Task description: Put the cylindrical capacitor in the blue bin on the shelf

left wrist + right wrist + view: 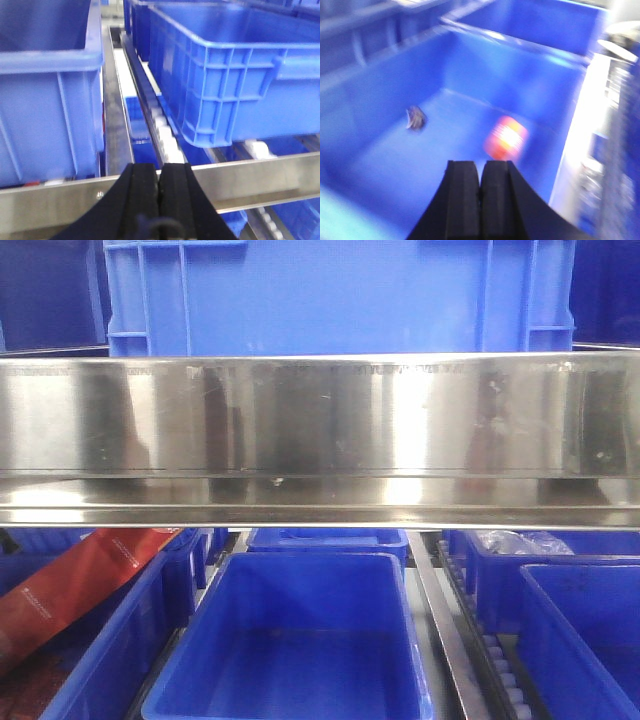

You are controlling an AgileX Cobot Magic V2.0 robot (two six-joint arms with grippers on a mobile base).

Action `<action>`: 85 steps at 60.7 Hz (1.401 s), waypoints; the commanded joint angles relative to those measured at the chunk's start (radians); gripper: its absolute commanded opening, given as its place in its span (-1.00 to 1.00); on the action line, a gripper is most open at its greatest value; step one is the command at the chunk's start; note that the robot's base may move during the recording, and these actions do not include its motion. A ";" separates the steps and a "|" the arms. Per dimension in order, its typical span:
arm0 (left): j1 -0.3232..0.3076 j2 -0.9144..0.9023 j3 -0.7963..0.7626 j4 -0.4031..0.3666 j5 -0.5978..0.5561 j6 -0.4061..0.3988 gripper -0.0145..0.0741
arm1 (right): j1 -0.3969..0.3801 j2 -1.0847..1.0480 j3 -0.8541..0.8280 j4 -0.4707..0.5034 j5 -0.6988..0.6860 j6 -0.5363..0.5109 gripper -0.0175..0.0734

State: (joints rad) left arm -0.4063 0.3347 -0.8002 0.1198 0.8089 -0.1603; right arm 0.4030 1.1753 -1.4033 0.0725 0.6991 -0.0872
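We see even, cool lighting in the front view, with broad white glare streaks across the steel shelf rail (320, 420) and a bluish cast overall. Our left wrist view is soft, mildly blurred. The right wrist view is heavily motion-smeared, its right edge blown out white beside the blue bin (520, 65).

A wide shiny stainless-steel shelf rail (320, 430) runs across in front of me, a big blue plastic crate (340, 295) on the level above it. Below it an open blue plastic bin (290, 640) sits centre, a red foil packet (70, 590) in the bin to its left, a roller track (490, 640) on its right.
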 commanded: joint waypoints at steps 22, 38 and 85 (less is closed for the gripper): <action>0.005 -0.001 0.117 0.001 -0.158 -0.009 -0.92 | -0.011 -0.553 0.674 -0.014 -0.367 -0.008 -0.93; 0.005 -0.001 0.139 0.001 -0.177 -0.009 -0.92 | -0.011 -0.779 0.910 -0.014 -0.457 -0.008 -0.93; 0.005 -0.001 0.139 0.001 -0.175 -0.009 -0.92 | -0.011 -0.829 0.944 -0.014 -0.468 -0.008 -0.93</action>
State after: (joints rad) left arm -0.4063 0.3347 -0.6630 0.1198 0.6528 -0.1603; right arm 0.3984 0.3502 -0.4654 0.0687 0.2556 -0.0872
